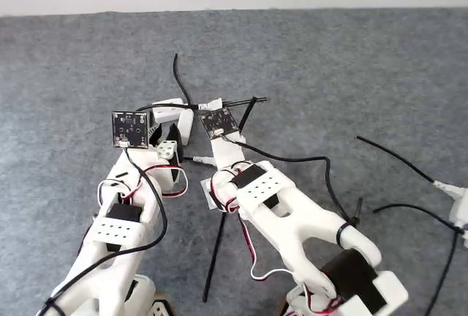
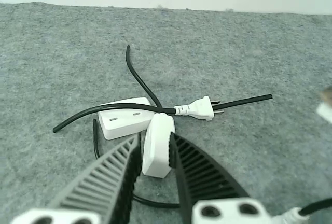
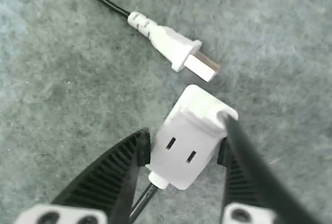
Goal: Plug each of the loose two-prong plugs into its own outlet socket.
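- High view: your two arms sit over grey carpet (image 1: 351, 53). One white plug (image 1: 212, 104) lies crosswise just beyond the grippers.
- Left wrist view: two sockets, one plug. Your left gripper (image 2: 154, 138) hovers short of the upright socket (image 2: 158, 151), whose long axis points away. The flat socket (image 2: 124, 117) lies just beside it, slots showing.
- Right wrist view: one socket, one plug. Your right gripper (image 3: 185, 125) is open around the slotted socket (image 3: 181, 151). The near plug (image 3: 174, 42) aims its prongs at that socket, just apart.

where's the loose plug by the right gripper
In the right wrist view, the plug lies on the carpet just past the socket between the right gripper's open fingers, prongs toward it, not inserted.
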Available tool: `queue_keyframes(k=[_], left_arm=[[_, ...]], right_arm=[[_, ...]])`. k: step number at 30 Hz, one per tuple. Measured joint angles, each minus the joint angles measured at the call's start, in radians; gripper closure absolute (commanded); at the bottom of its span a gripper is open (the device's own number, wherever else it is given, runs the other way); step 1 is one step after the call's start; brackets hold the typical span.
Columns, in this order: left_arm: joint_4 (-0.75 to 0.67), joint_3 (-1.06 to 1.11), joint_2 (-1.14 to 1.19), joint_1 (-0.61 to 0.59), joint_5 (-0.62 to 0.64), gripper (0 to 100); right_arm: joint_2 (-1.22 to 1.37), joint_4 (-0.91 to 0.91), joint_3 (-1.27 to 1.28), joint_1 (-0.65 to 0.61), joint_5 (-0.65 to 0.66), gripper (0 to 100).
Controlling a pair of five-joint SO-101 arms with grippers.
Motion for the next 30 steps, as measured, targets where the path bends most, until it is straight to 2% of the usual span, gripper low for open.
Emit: queue_keyframes(k=[2,4,11,15,21,27,30], left_arm=[[0.000,0.000,0.000,0.000,0.000,92],[0.000,0.000,0.000,0.000,0.000,92],[0.000,0.000,0.000,0.000,0.000,92],[0.000,0.000,0.000,0.000,0.000,92],[0.000,0.000,0.000,0.000,0.000,92],[0.000,0.000,0.000,0.000,0.000,92],[0.000,0.000,0.000,0.000,0.000,92]], right_arm=[[0.000,0.000,0.000,0.017,0.006,95.6],[0.003,0.000,0.000,0.037,0.009,97.1],[0.006,0.009,-0.011,0.052,0.157,80.1],[0.006,0.025,-0.011,0.052,0.169,79.5],[0.041,0.029,-0.026,0.048,0.207,86.6],[0.158,0.149,-0.178,0.048,0.229,99.7],[0.184,0.186,-0.221,0.049,0.230,99.3]])
